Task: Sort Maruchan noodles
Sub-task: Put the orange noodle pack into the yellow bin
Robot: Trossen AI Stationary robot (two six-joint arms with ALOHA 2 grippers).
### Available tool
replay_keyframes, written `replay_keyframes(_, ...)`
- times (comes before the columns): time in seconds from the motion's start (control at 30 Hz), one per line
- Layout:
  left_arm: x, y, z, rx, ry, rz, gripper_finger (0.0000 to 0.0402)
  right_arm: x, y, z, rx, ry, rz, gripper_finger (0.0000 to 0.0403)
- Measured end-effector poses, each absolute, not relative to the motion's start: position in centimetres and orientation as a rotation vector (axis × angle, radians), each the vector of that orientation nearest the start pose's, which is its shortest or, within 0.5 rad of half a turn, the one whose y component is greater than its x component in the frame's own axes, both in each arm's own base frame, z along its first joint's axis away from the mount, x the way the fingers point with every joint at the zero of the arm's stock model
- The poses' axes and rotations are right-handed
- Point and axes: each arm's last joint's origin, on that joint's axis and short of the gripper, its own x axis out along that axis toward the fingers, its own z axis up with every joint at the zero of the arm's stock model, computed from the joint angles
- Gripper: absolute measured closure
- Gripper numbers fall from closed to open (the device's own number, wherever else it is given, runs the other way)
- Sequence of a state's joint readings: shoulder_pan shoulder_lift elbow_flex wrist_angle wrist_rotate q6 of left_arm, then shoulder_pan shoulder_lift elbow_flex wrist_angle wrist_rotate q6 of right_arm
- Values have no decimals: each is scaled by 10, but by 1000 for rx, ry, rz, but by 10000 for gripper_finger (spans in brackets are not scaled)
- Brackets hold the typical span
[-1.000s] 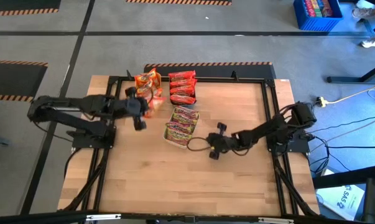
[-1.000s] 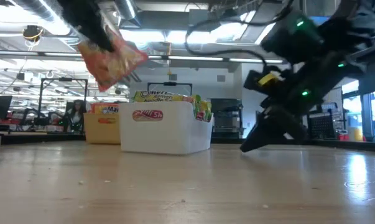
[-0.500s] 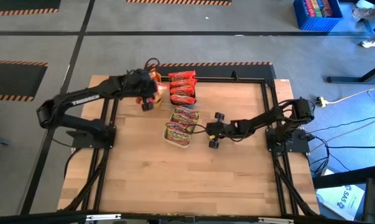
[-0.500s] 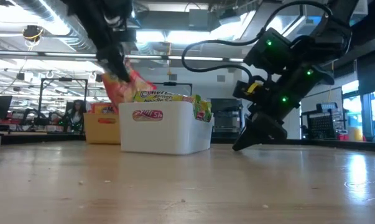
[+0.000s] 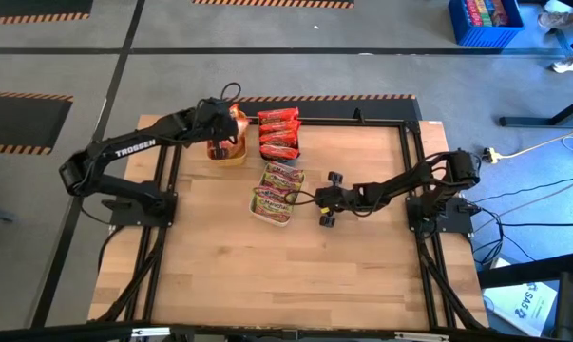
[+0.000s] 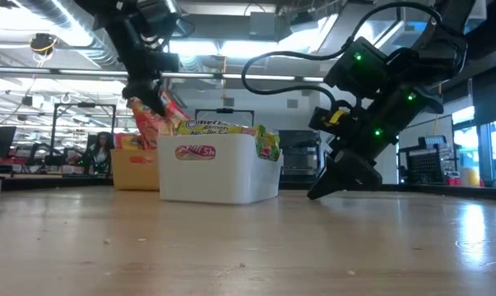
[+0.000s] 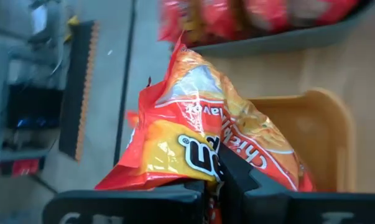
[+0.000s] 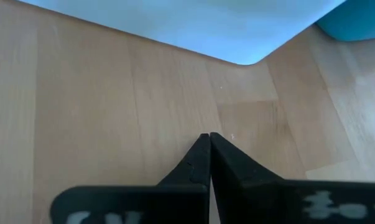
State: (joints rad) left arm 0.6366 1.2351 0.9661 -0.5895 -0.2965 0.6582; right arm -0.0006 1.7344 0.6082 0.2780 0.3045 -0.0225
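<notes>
So the left gripper [image 5: 221, 133] is up at the far edge of the table [image 5: 267, 275], hanging right over the yellow tray [image 5: 227, 152], and it's got an orange-yellow noodle packet [image 7: 199, 146] clamped between its fingers [image 7: 234, 171]. From the left wrist view you can see the packet pinched at one end, with the rest of it sticking out crumpled above the tray's rim, and the tray's inside looks mostly bare from that angle. In the low view the same packet [image 6: 153, 115] dangles from the gripper a bit above and behind the white tray [image 6: 219, 168], tilted, not resting on anything that I can make out. Just beside the yellow tray sits the blue tray [image 5: 291, 142] with the red packets [image 5: 277, 133] stacked in a row, and nearer the middle of the table the white tray has the green-pink packets [image 5: 277, 190] in it; you can see them poking up over its rim in the low view. The right gripper [image 5: 328, 204] is parked low over the wood just beside the white tray, holding nothing, and the right wrist view shows its two fingers [image 8: 199, 165] pressed tight together with their tips aimed at the corner of the white tray [image 8: 193, 28]. A bit of the blue tray shows past that corner.
</notes>
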Motion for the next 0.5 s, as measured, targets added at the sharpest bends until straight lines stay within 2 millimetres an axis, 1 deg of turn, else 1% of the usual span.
replay_keyframes(0.13, 197, 147, 268, 435, 1155, 443, 392, 286, -9, 97, -157, 838, -273, 403)
replay_keyframes(0.27, 199, 143, 257, 408, 1237, 362, 392, 286, -9, 97, -156, 836, -273, 403)
replay_keyframes(0.4, 204, 145, 242, 392, 1327, 326, 392, 286, -9, 97, -155, 834, -274, 403)
replay_keyframes(0.5, 207, 146, 235, 398, 1367, 306, 392, 287, -9, 97, -153, 832, -274, 403)
